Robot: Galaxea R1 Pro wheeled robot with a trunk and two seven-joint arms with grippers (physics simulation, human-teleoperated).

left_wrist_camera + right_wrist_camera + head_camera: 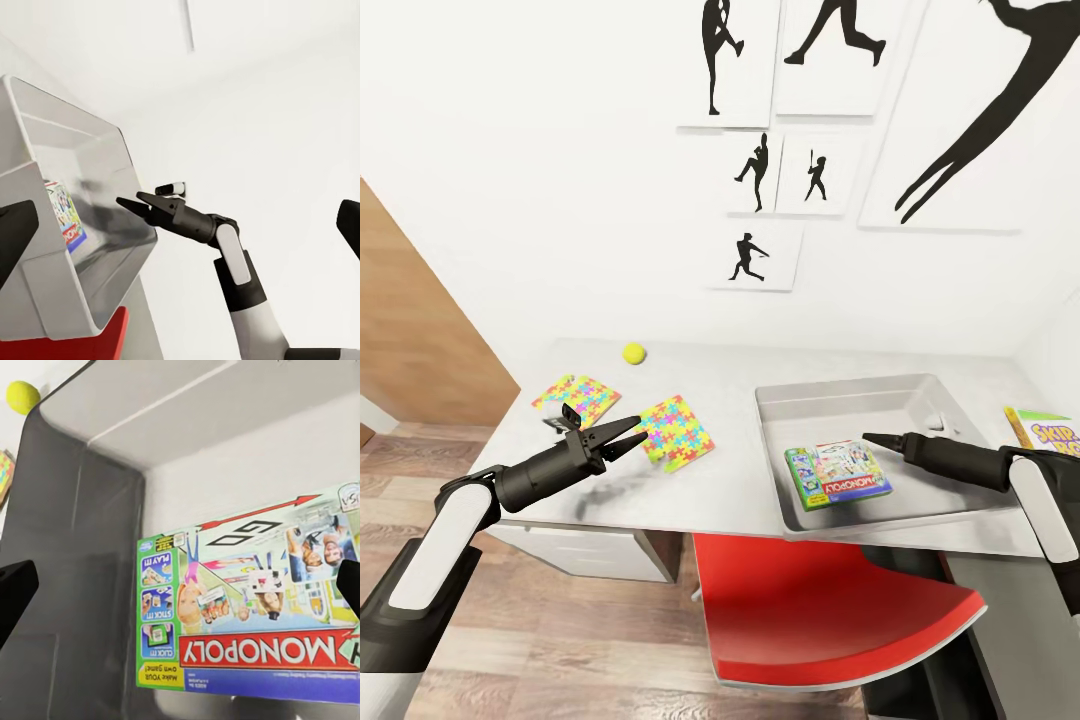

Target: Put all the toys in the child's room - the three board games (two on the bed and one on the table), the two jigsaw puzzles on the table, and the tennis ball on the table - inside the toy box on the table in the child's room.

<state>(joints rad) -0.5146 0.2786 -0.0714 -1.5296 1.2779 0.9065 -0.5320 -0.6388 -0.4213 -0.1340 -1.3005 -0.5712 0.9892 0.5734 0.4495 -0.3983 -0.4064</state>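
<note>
Head camera overlooks table [690, 500]; both wrist cameras face toy box [90, 547].

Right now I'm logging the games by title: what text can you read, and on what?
"MONOPOLY", "GO": green-white-red flat game box in the light grey bin.
"SKIP": yellow-green game box at the desk's right edge; remainder cut off.
Smaller panel print on the Monopoly box: "PLAY IT!", "STICK IT!", "CLICK IT!", "Make YOUR own game!".

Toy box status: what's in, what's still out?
Done: the Monopoly box lies flat in the toy box. In hand: nothing; the right tool hovers over the bin, and the left tool, open, sits beside the near jigsaw. Left: both jigsaws, the far one too, the tennis ball, and a yellow game box at the table's right edge.
</note>
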